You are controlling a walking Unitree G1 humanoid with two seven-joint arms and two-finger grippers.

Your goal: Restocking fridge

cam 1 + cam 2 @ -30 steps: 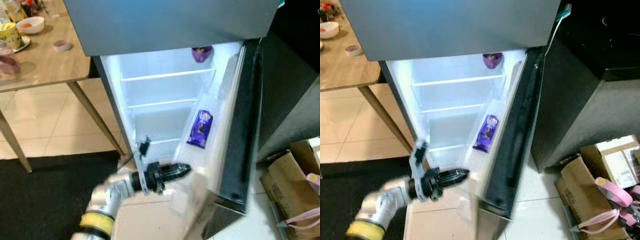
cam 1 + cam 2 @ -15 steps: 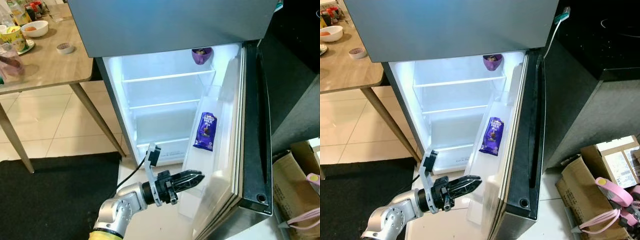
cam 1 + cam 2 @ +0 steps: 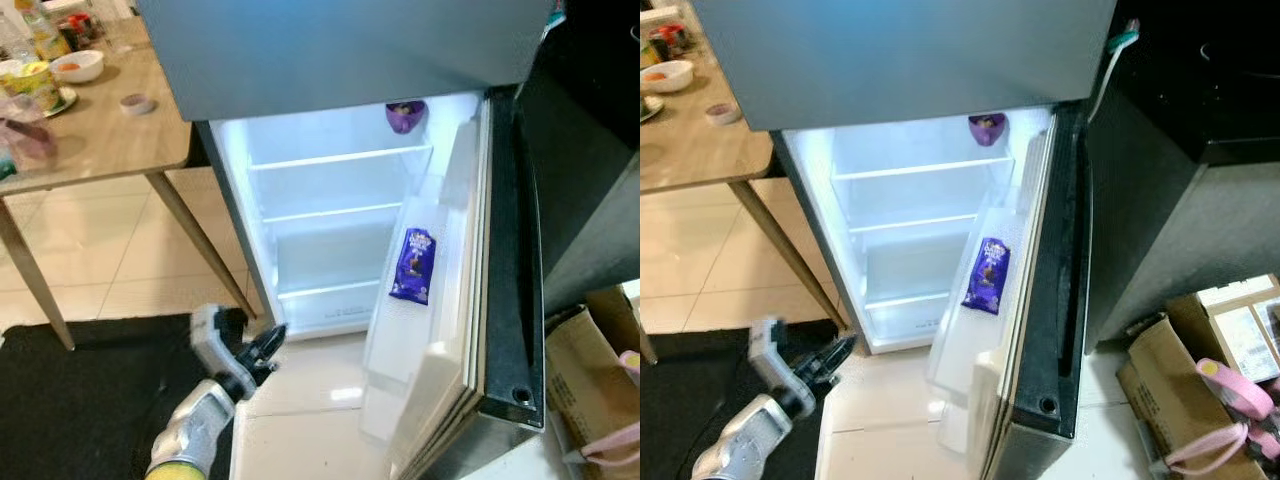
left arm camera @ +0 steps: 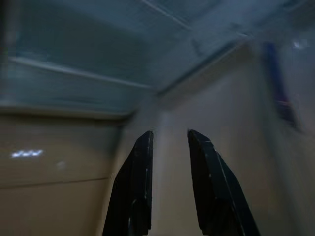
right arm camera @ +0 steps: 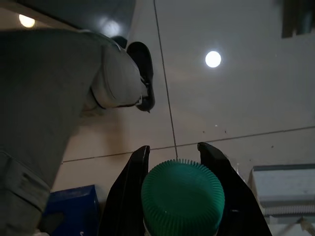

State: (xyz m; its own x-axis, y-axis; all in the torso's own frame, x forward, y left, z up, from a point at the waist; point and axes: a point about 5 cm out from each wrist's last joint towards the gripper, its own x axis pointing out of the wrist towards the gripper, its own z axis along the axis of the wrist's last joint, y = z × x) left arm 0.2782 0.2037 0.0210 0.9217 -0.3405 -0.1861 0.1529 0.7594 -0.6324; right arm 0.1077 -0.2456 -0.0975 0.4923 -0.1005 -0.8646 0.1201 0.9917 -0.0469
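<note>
Down at the foot of the open fridge, the left gripper is seen low over the pale tile floor, just in front of the bottom shelf, its two black fingers parted by a narrow gap with nothing held between them. Inside, the white shelves are lit, and a purple cup is perched at the top right of the compartment. On the swung-out door, a purple chocolate packet is lodged upright in the door rack. Over on the other arm, the right gripper is closed around a green ribbed bottle cap; the bottle beneath is hidden, and a blurred trouser leg and shoe, possibly a person's, are made out beside it. A wooden table with a bowl is placed to the left, a cardboard box to the right.
</note>
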